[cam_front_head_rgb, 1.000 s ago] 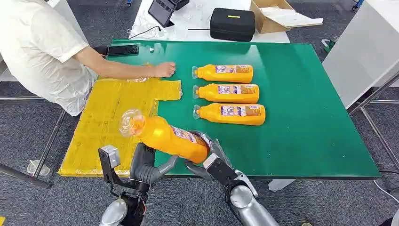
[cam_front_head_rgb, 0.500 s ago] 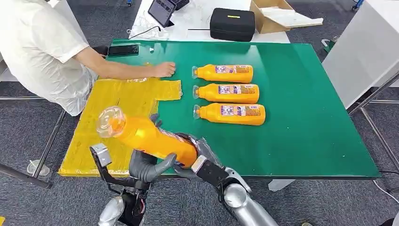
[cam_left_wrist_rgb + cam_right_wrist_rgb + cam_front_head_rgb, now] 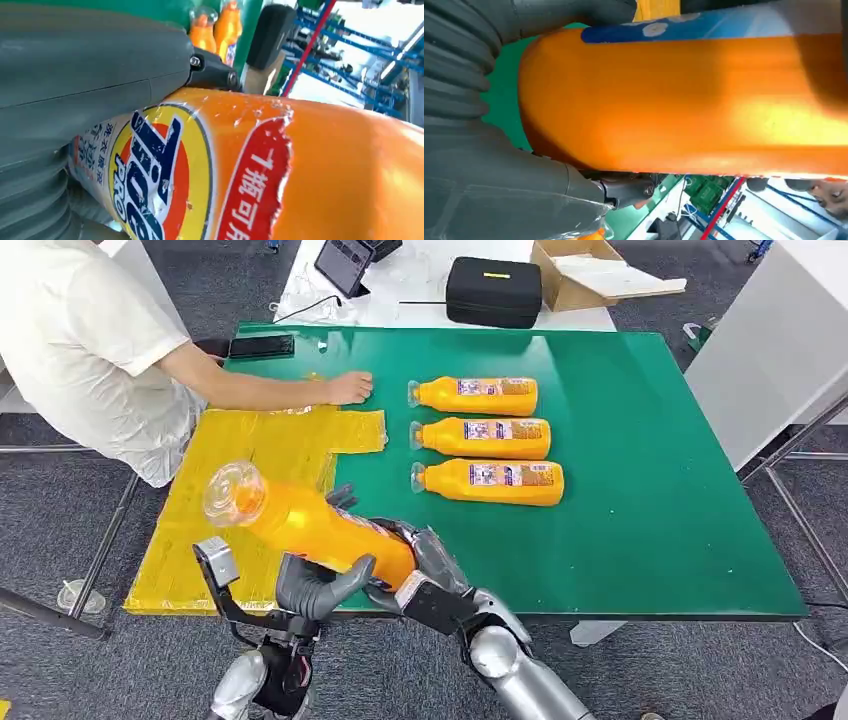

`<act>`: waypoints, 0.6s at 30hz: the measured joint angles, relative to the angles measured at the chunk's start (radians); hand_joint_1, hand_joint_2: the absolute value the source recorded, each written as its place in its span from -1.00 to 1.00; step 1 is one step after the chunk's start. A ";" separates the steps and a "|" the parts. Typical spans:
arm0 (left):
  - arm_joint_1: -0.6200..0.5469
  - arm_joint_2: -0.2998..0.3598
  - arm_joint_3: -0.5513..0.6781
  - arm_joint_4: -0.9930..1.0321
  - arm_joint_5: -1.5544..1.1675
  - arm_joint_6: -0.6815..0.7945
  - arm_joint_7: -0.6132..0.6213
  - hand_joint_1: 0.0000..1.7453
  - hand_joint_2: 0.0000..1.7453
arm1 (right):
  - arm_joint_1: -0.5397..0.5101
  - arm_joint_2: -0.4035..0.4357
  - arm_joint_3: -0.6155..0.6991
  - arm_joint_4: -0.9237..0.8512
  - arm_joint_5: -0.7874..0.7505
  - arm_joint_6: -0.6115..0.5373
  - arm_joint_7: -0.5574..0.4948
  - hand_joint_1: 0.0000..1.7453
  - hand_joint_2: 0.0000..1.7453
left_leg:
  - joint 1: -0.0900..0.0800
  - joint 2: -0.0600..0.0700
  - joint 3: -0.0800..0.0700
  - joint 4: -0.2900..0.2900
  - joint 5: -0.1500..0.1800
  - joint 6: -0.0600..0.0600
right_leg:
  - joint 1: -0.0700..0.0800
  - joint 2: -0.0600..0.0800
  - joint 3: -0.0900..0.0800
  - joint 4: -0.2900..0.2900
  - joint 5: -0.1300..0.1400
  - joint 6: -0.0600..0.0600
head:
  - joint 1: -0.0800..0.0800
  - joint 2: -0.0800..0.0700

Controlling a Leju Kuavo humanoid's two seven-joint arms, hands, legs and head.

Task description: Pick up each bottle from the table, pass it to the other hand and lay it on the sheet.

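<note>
A: Item one, held bottle?
B: Orange, clear cap; raised off the table, both hands on it. Long axis slanted: cap end up and out past the left hand, base end down by the right hand. Label facing the left wrist camera.

A: Grip, each hand?
B: Left: thumb and fingers wrapped round the lower body from beneath, holding. Right: cupped against the base end, touching; whether gripping or merely supporting, hard to say, judged holding. Mid-handover, by the look of it.

A: Direction to the drop spot?
B: Yellow sheet lying just beyond and outward of the left hand, under the cap end. Left hand much the nearer. Probable next need: release by the right, then lowering flat by the left.

A: Remaining stock?
B: Three bottles, lying flat on the green table, forward of the right hand, well apart from it: nearest bottle, middle bottle, far bottle. Parallel, caps all pointing toward the sheet side, not touching.

A: Containers?
B: Sheet: nothing laid on it but a person's hand resting at its far edge. Black case shut, contents hidden. Cardboard box open, on the white table behind; contents unclear.

A: Hazard?
B: Person's hand on the sheet's far edge; landing better kept to the near part.
</note>
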 measured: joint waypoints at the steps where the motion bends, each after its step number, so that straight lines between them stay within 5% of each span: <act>1: 0.000 -0.001 0.000 0.000 -0.003 0.012 0.000 1.00 1.00 | 0.000 0.000 0.002 0.002 0.007 -0.007 0.000 -1.00 1.00 | 0.000 0.000 0.000 0.000 0.000 0.000 | 0.000 0.000 0.000 0.000 0.000 0.000 | 0.000 0.000; 18: -0.006 -0.003 0.034 -0.014 -0.010 0.057 0.018 1.00 1.00 | 0.029 0.006 0.031 0.022 0.013 -0.040 -0.002 -1.00 1.00 | 0.000 0.000 -0.001 0.000 0.000 0.000 | 0.000 0.000 0.000 0.000 0.000 0.000 | 0.000 0.000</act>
